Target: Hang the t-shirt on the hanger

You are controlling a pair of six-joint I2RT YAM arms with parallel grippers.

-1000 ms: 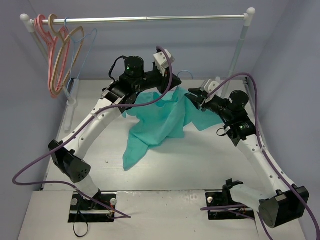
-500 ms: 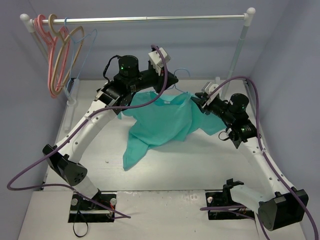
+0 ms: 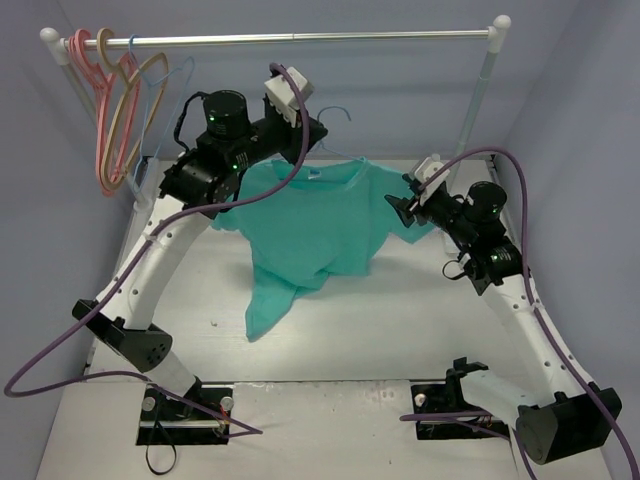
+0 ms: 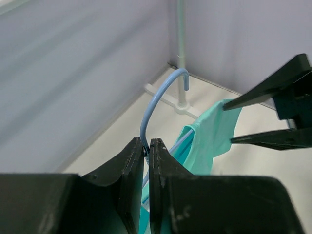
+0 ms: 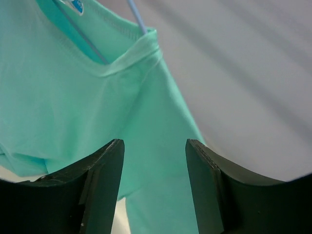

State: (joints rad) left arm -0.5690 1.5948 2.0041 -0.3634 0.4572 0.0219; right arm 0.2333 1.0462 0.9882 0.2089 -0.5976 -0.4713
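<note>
The teal-green t-shirt [image 3: 310, 225] hangs spread on a light-blue wire hanger [image 3: 337, 112] held up in the air. Its lower hem trails on the table. My left gripper [image 3: 318, 130] is shut on the hanger's neck just below the hook [image 4: 155, 102], above the shirt's collar [image 4: 187, 139]. My right gripper [image 3: 398, 205] is open just right of the shirt's right sleeve. In the right wrist view the sleeve [image 5: 161, 146] lies beyond the open gap between the fingers [image 5: 105, 165], and the hanger wire [image 5: 136, 17] runs into the collar.
A rail [image 3: 300, 38] spans the back on white posts. At its left end hang a pink hanger [image 3: 100, 110], a tan hanger [image 3: 125, 105] and another light-blue wire hanger [image 3: 170, 100]. The right post [image 3: 480, 90] stands behind my right arm.
My left gripper has lifted the hanger up and to the left, and the shirt has unfolded to hang flat. My right gripper has let go of the sleeve and opened.
</note>
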